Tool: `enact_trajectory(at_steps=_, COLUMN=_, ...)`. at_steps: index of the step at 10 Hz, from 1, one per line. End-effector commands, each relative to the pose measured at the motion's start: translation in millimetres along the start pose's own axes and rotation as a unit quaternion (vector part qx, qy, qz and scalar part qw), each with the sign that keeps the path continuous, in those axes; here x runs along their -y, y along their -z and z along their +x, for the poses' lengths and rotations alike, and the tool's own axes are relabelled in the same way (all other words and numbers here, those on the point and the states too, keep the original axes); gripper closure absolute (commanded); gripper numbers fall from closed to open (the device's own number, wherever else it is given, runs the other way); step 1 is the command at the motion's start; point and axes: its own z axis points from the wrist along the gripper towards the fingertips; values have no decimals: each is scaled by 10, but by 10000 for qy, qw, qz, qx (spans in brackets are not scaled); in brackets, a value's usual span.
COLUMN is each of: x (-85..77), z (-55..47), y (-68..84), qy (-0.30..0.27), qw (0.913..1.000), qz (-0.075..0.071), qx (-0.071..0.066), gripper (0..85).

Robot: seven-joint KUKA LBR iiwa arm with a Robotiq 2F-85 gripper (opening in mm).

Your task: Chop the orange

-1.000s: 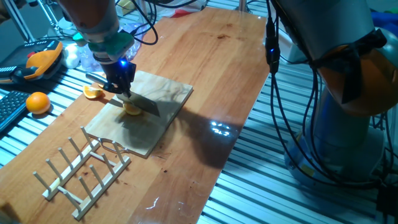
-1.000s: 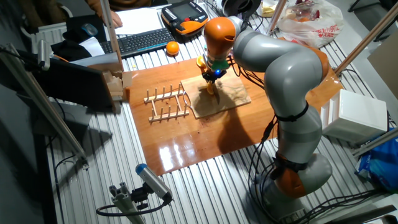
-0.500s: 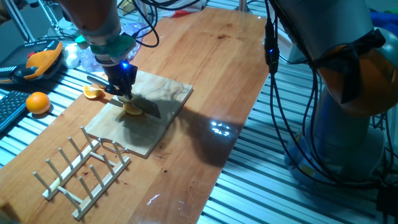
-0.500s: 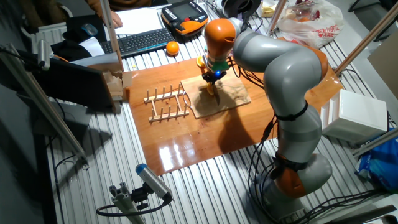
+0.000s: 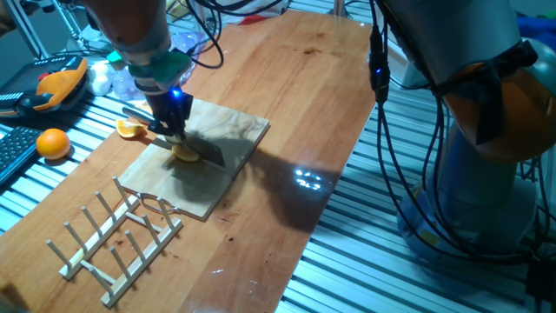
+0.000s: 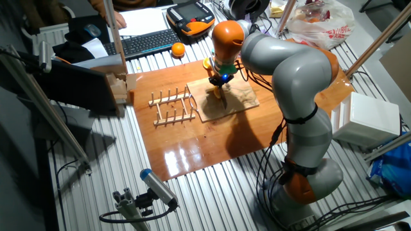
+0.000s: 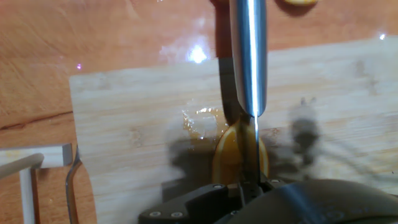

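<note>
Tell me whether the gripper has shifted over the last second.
No, barely if at all. In one fixed view the gripper sits at the same far corner of the cutting board, with the knife over the orange.

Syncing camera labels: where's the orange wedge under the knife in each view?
One fixed view: the orange wedge left of centre, under the knife.
The other fixed view: hidden below the gripper.
Hand view: bottom centre.
Shared landmark: cutting board.

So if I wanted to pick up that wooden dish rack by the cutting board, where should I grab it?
Take the wooden dish rack by one long base rail, coming straight down from above. Its upright pegs leave open gaps, and the low flat rails at the outer edges give two parallel faces for fingers. Approach from the end away from the cutting board.
</note>
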Motion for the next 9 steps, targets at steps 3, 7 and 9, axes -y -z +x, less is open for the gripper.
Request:
enact_trajectory(at_steps=3, x=-28, z=46, y=-9, qy=9, qw=10000, qz=-25, qx=31, gripper=850)
enact_trajectory(at_steps=7, x=-50, z=70, y=-17, qy=32, qw=10000, qz=-18, qx=40, gripper=850)
enact_trajectory(at_steps=9, x=-78, z=23, y=-55, qy=71, qw=10000, qz=8, qx=3, gripper=850)
